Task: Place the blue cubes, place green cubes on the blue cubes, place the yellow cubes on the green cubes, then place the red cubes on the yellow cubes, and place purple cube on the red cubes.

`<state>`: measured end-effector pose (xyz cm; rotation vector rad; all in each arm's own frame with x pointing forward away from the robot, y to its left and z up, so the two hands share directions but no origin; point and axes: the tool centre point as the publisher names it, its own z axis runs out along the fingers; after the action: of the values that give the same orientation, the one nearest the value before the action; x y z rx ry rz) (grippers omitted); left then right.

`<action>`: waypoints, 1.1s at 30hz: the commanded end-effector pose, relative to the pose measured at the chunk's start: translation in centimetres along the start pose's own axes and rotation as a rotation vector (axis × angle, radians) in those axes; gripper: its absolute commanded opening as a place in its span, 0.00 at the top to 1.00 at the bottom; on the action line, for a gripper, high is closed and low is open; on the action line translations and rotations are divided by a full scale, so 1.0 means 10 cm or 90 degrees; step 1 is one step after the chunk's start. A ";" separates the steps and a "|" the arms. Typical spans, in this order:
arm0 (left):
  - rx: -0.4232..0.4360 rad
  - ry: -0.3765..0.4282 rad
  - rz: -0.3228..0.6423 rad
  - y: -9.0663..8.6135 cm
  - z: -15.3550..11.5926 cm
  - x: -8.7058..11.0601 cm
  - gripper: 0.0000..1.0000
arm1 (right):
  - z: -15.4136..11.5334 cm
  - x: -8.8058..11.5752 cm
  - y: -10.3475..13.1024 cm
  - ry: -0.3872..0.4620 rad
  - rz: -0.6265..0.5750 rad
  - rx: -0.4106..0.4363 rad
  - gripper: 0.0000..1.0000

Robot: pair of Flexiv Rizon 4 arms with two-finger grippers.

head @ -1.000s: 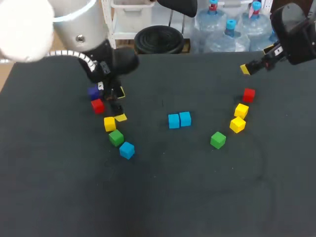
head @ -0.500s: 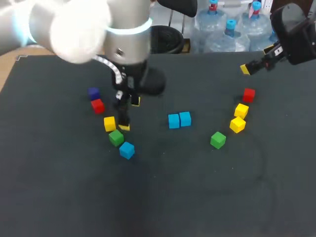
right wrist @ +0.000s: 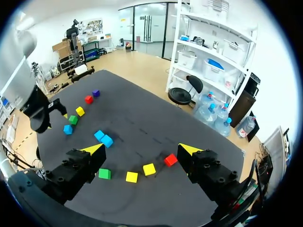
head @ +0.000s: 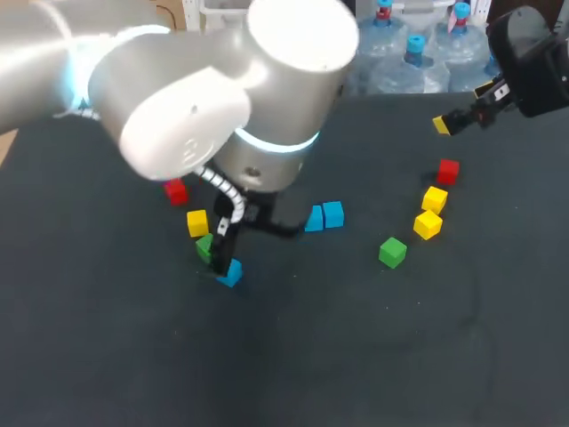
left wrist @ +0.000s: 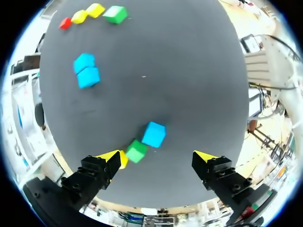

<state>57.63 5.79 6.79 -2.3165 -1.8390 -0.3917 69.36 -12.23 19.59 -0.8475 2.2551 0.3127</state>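
Note:
My left gripper (left wrist: 157, 156) hangs open above the left row, with a blue cube (left wrist: 153, 134) just ahead between its fingers, untouched, and a green cube (left wrist: 137, 151) and a yellow cube (left wrist: 122, 159) beside one finger. In the head view it (head: 224, 249) stands over the blue cube (head: 229, 272); a red cube (head: 176, 189) lies farther back. Two blue cubes (head: 322, 216) touch at the table's middle. At the right lie a green cube (head: 392, 252), two yellow cubes (head: 431, 212) and a red cube (head: 448, 170). The purple cube (right wrist: 95, 93) shows only in the right wrist view. My right gripper (head: 462, 108) is open, high at the back right.
My left arm's bulky body (head: 231, 98) covers the table's back left in the head view. The dark table (head: 356, 356) is bare along its front.
My left arm swung from over the purple and red cubes toward the front and right, and now hangs over the green and blue cubes. The right arm kept still.

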 end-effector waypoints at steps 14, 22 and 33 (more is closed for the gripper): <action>-0.122 -0.168 0.215 0.04 0.28 0.10 0.00 | 0.01 0.01 0.02 -0.002 0.001 0.007 0.00; -0.039 -0.184 0.145 0.12 0.39 0.10 0.00 | 0.01 0.01 0.02 -0.002 0.001 0.007 0.00; -0.024 -0.148 0.230 0.24 0.08 -0.15 0.00 | 0.01 0.01 0.02 -0.002 0.001 0.007 0.00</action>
<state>59.29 5.10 5.65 -2.8140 -1.4896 -0.1321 69.36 -12.23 19.59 -0.8475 2.2550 0.3124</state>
